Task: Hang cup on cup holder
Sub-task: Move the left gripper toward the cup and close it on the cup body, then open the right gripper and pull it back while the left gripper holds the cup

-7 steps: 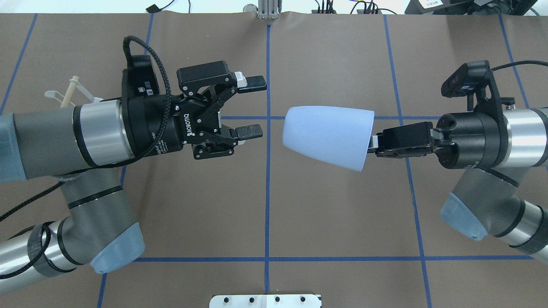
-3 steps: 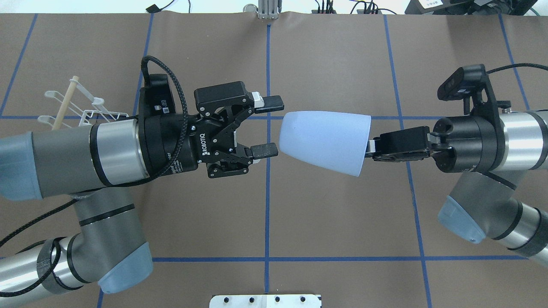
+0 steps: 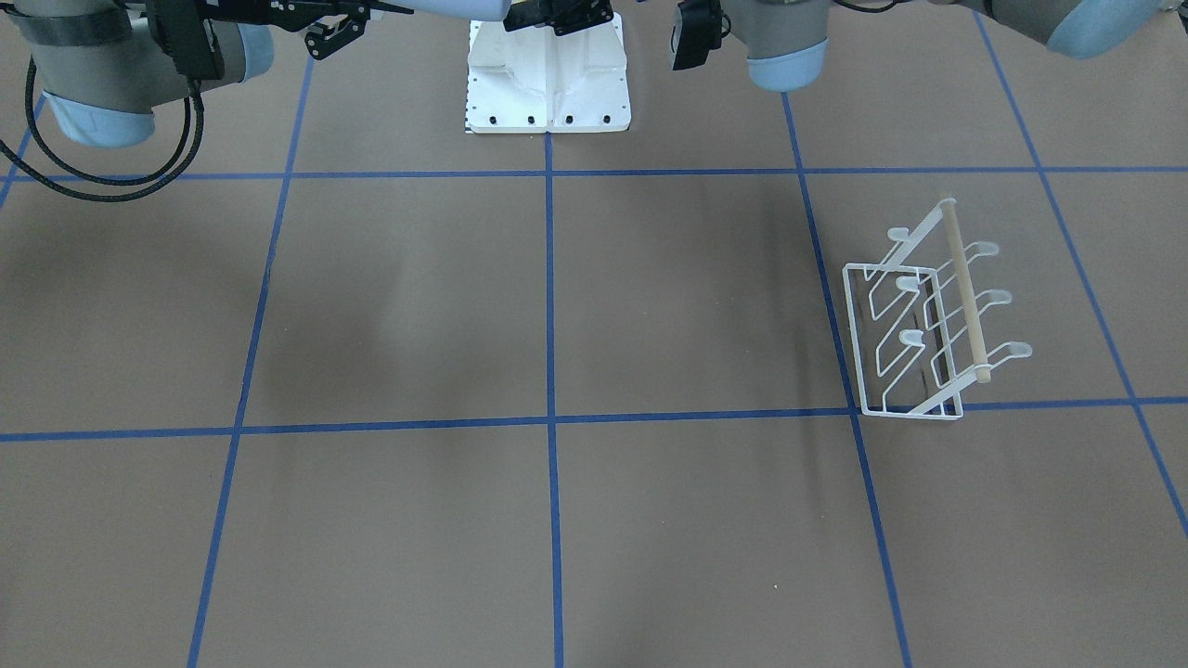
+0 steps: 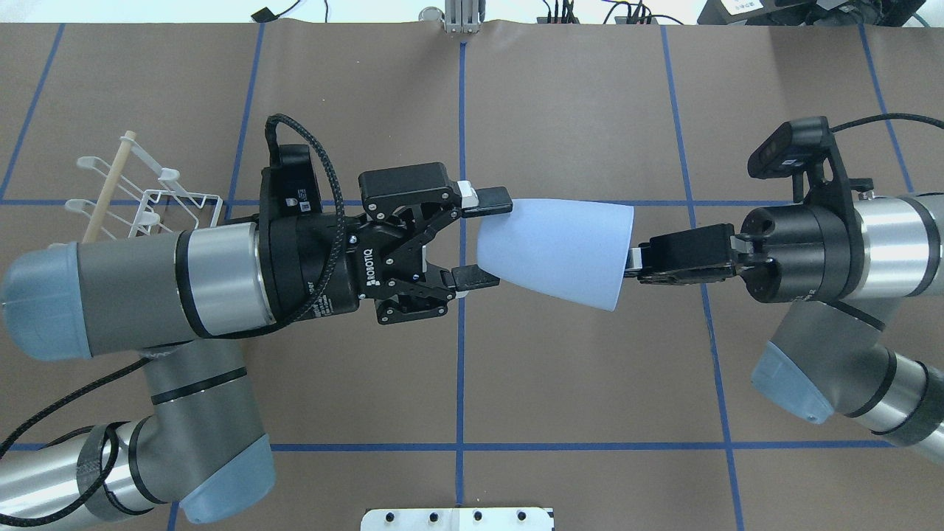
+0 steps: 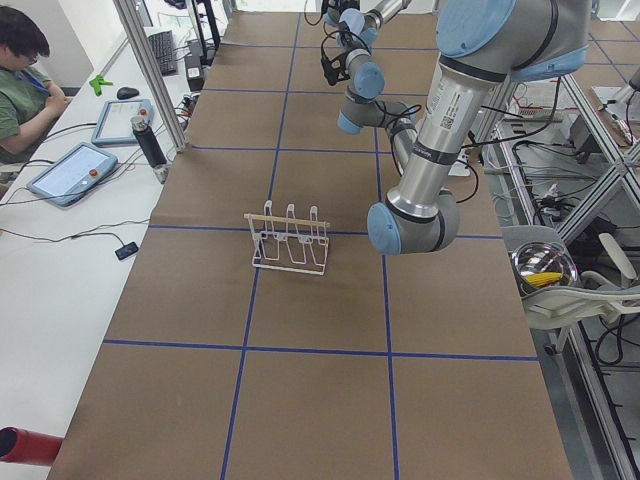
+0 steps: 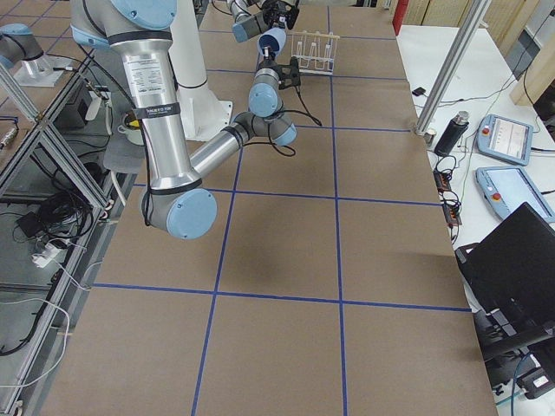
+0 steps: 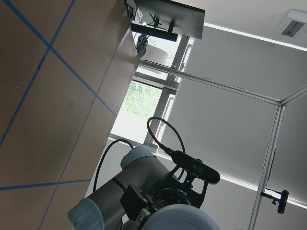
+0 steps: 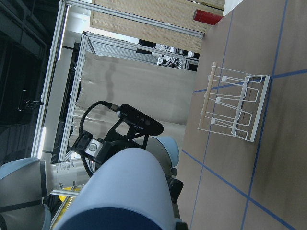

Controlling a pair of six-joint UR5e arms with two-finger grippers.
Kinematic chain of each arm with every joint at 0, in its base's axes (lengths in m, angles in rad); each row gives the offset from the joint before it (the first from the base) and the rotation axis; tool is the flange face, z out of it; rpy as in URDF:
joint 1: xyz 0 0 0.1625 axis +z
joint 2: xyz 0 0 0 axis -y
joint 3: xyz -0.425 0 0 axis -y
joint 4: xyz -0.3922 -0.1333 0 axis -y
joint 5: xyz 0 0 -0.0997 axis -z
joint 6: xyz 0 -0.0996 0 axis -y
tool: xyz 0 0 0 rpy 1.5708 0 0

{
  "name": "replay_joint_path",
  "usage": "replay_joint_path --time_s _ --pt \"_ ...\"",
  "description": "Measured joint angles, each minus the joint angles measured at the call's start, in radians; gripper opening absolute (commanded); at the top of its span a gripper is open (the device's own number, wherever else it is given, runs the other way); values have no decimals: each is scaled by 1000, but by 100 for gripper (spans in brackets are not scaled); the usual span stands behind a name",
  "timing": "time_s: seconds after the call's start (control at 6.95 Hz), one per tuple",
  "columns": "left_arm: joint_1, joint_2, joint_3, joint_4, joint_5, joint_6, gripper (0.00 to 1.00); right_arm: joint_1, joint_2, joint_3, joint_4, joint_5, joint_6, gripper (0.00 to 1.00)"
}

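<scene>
Fingers (image 4: pixel 488 199) of left gripper (image 4: pixel 484 239) are standing wide apart, flanking the rounded base of the cup (image 4: pixel 560 247). Right gripper (image 4: pixel 636 259) is pinching its rim, holding it horizontal in mid-air. Rack (image 3: pixel 965 297) is standing well apart on the table (image 4: pixel 590 383).

From my right claw (image 6: pixel 270 59), the cup holder (image 6: pixel 314 45) stood upright farther along the table (image 6: pixel 381 260), beyond the cup (image 6: pixel 273 40)

Plain pale blue cup (image 4: pixel 557 251). White wire cup holder (image 3: pixel 928 320), pale wood rod (image 3: pixel 963 289). Matte brown worktop (image 4: pixel 590 369), blue tape grid. Black left gripper (image 4: pixel 485 238), white lettering; black right gripper (image 4: pixel 633 259). Grey left arm (image 4: pixel 118 295) and right arm (image 4: pixel 826 346): silver bands, light-blue caps.
</scene>
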Motion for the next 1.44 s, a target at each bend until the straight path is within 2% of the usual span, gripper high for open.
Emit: replay_joint_path --time_s 0.14,0.29,0.58,0.72,0.86,1.01,1.44 --pt "6 -8 0 6 1 0 87 -5 0 -1 0 0 0 0" --pt "10 -20 -1 25 1 0 77 -8 -1 -1 0 0 0 0" --pt "13 -35 -4 55 0 0 47 -8 -3 -2 4 1 1 0" --pt "13 -35 -5 58 0 0 28 -8 -4 -5 15 1 1 0" --pt "13 -35 -5 59 -1 1 8 -9 -4 -8 23 2 0 34" --pt "13 -34 -6 60 -3 3 0 -11 -4 -10 28 1 -2 99" --pt "12 -28 -16 60 -9 3 0 -16 -10 -14 31 2 4 100"
